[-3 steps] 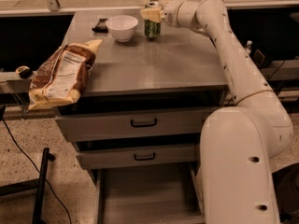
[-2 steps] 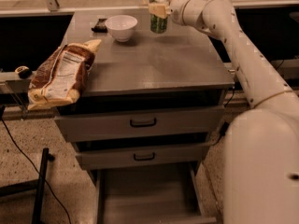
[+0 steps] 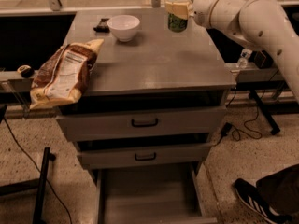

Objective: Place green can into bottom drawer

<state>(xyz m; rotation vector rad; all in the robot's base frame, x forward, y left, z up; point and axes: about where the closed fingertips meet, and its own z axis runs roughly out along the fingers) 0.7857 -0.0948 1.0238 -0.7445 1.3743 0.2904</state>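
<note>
The green can [image 3: 177,17] is above the back right of the grey table [image 3: 154,64], far from the bottom drawer [image 3: 149,195]. The gripper [image 3: 183,1] reaches in from the right, and its fingers [image 3: 176,7] are closed around the can near its top. The can is lifted off the table. A white bowl [image 3: 124,27] sits at the back left. A chip bag [image 3: 63,73] hangs over the left edge. The bottom drawer is pulled out, low by the speckled floor [image 3: 233,148].
</note>
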